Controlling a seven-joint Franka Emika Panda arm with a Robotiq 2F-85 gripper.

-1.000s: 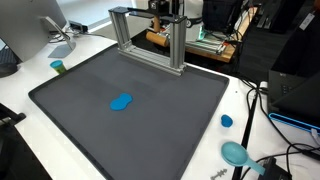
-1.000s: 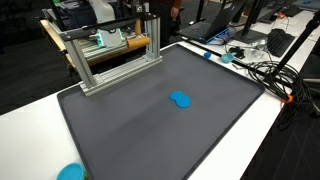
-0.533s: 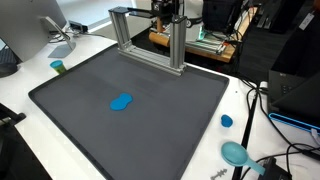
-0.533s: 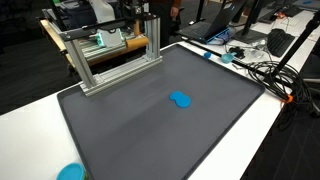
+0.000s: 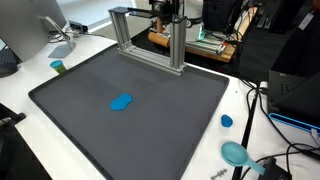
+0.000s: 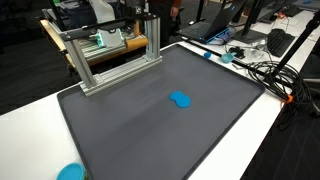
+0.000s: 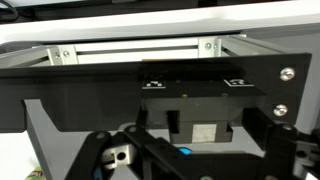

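End effector (image 7: 190, 162) near aluminium frame (image 5: 181, 45); released or clenched, cannot tell; blue piece (image 5: 121, 102) on mat (image 5: 80, 90).

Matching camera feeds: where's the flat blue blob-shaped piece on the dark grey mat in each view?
In an exterior view: flat blue blob-shaped piece left of centre on the dark grey mat.
In an exterior view: the piece right of centre on the mat.
Wrist view: only a blue speck low centre; cannot confirm.
Shared landmark: aluminium frame, in all three.
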